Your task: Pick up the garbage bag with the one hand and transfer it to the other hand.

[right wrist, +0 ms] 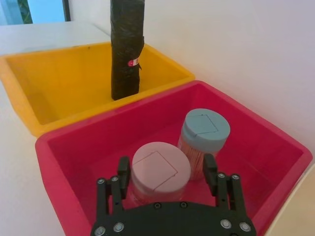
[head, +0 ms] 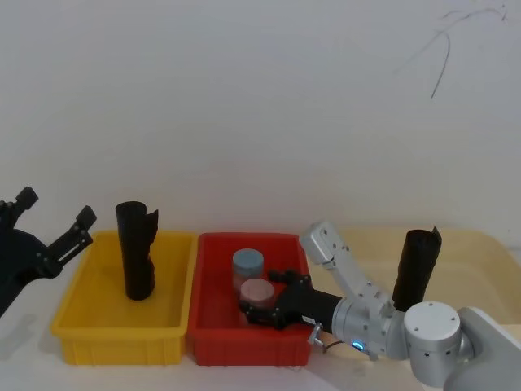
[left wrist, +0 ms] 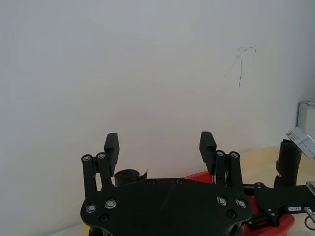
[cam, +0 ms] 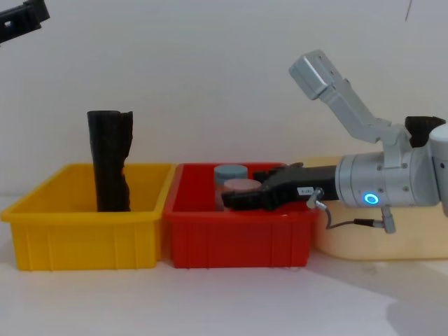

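The garbage bag, a smooth black roll, stands upright in a cream bin at the far right; in the left wrist view the garbage bag is far off, beside my right arm. My right gripper reaches low into the red bin. It is open, its fingers on either side of a pink-lidded jar, well left of the bag. My left gripper hangs open and empty, raised at the far left beyond the yellow bin; its fingertips stand wide apart.
A second black roll with a notched top and crinkled side stands in the yellow bin. A blue-lidded jar stands behind the pink one in the red bin. A white wall lies close behind the bins.
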